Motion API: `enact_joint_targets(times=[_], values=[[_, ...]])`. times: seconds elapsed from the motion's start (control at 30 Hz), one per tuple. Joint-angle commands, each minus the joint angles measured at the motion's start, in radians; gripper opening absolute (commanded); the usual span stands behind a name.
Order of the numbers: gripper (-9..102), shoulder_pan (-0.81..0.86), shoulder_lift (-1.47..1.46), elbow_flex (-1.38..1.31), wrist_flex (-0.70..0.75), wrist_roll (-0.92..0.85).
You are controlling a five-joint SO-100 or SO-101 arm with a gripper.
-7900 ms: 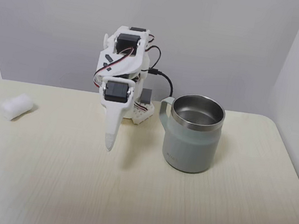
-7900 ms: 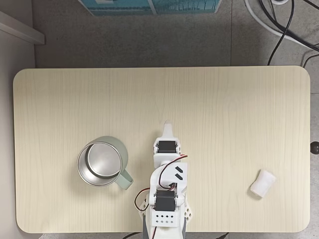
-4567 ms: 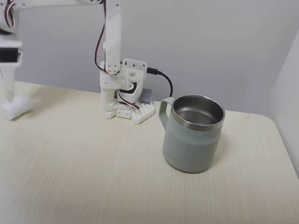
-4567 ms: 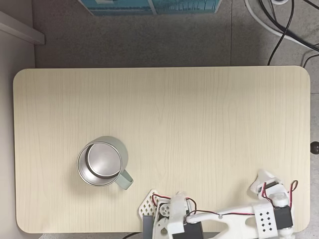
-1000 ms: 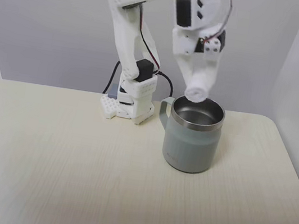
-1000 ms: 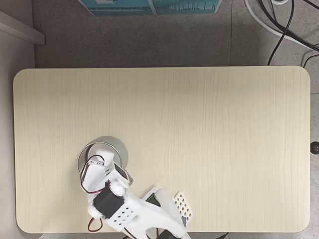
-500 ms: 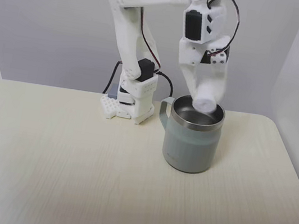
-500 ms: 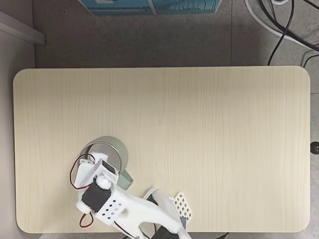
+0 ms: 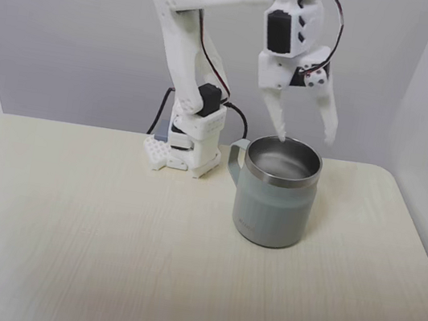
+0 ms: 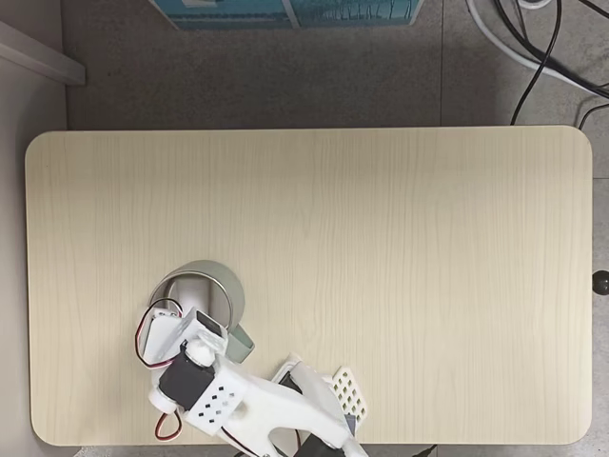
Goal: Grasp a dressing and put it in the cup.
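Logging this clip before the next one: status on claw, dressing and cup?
Claw open, empty, above the cup. Dressing visible in the cup; cup's interior partly visible. Nothing in the way.

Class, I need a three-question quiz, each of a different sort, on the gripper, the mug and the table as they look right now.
1. True or false: the gripper is open above the cup.
2. In a fixed view from the side, the cup's handle points toward: A) the arm's base B) the table's right edge C) the camera.
3. Fill in: the cup's rim is shiny ____.

Key: 1 true; 2 A; 3 steel.
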Motion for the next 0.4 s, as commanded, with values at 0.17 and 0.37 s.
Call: enact_joint_targets(times=[0.17,0.37], values=[[25,-0.017,0.008,0.005,-0.011,0.021],[25,-0.015,0.003,0.005,-0.009,0.020]])
